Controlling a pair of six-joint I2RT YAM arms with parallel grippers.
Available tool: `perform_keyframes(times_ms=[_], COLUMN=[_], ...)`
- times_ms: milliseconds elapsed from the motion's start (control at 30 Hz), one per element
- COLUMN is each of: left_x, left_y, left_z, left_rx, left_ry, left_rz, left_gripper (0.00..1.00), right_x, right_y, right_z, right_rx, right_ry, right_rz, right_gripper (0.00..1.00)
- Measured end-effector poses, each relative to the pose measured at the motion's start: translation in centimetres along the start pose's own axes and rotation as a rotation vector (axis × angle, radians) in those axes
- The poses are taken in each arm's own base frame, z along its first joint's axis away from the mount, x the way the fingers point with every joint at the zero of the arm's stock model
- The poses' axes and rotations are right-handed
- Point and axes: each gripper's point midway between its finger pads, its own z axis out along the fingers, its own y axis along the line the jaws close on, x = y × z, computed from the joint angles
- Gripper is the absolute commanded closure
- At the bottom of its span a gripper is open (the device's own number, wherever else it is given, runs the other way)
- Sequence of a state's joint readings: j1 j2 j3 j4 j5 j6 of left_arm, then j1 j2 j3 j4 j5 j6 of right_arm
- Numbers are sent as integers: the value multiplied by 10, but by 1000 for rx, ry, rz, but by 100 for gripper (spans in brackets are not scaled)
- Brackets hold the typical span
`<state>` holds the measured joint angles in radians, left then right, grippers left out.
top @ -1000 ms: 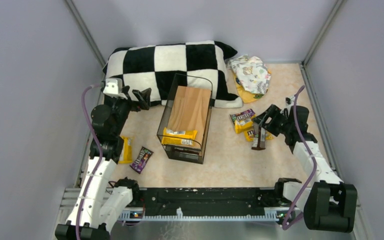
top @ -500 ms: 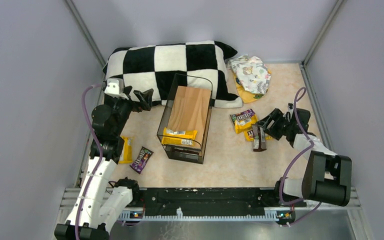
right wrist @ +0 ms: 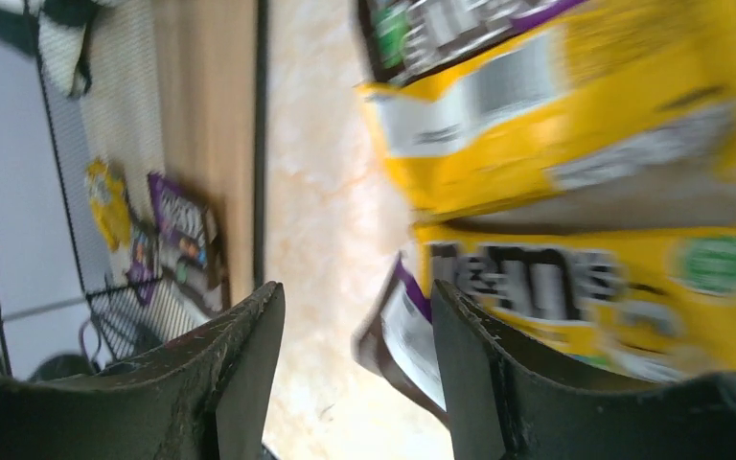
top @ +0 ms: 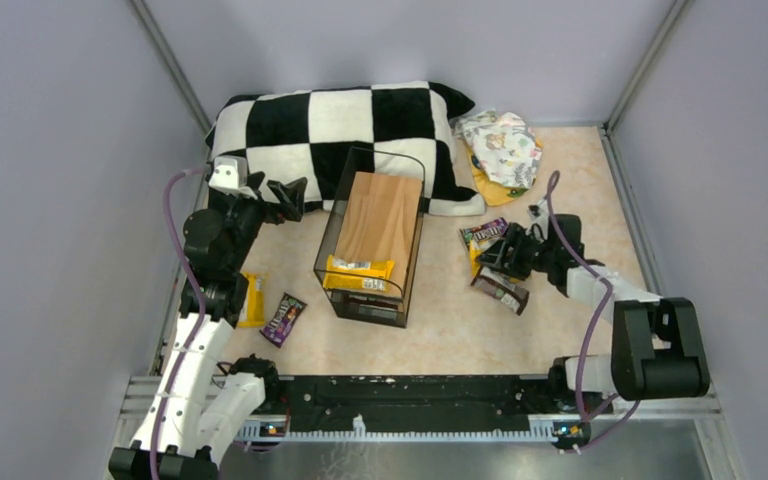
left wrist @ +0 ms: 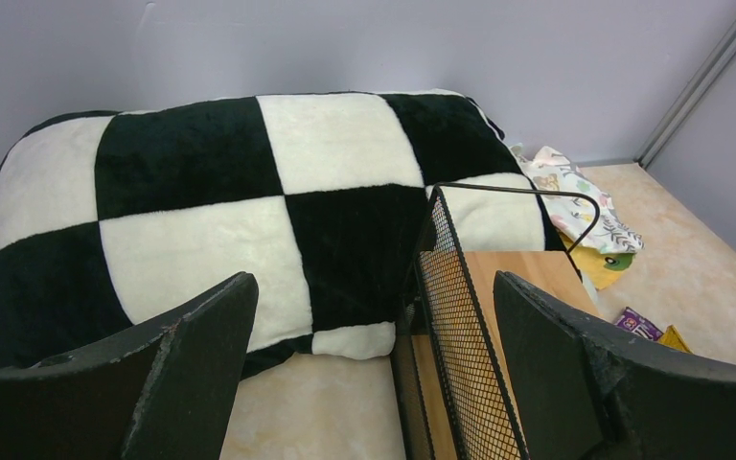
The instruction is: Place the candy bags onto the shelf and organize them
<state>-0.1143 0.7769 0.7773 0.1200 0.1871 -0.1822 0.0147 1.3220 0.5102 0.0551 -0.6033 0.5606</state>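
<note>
As only overhead shows, 1 yellow bag (top: 360,272) on shelf (top: 385,215)

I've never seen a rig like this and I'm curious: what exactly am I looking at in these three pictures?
The machine is a pair of robot arms bolted to the near edge of a table. The overhead picture shows both: the left gripper hangs open and empty by the checkered pillow, and the right gripper is partly open, down at a pile of candy bags. The other two pictures come from a camera on each wrist. Also on the table are a wire shelf with one yellow candy bag on it, and a printed cloth. Nothing is held.
</note>
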Motion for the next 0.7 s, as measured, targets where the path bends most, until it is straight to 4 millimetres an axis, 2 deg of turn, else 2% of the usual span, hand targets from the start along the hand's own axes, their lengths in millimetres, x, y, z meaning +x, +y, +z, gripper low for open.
perform_keyframes(times_ms=[133,200,267,333,400,567,633,700], left_x=[0,1,3,3,3,3,3,3], left_y=[-1,0,0,0,0,-1,-2,-2], left_z=[0,1,1,2,2,2,2,2], left_rx=[3,3,3,3,4,7,8,9], left_ry=[1,5,8,10,9,10,10,10], left_rz=[-2,-3,-4,-5,-5,-6,-8,-9], left_gripper=[1,1,1,1,1,1,1,1], right_x=[36,51,58,52,41,17,16,25], right_y=[33,41,41,35,33,53,53,39], right_z=[9,9,7,1,-10,-42,-45,-42], right_rx=[-84,-97,-69,8,70,11,-48,-83], right_ry=[118,178,214,200,146,5,-14,-4], right_rz=[-79,-101,-118,-139,-170,-167,-114,-28], right_gripper=[43,43,40,34,34,36,37,37])
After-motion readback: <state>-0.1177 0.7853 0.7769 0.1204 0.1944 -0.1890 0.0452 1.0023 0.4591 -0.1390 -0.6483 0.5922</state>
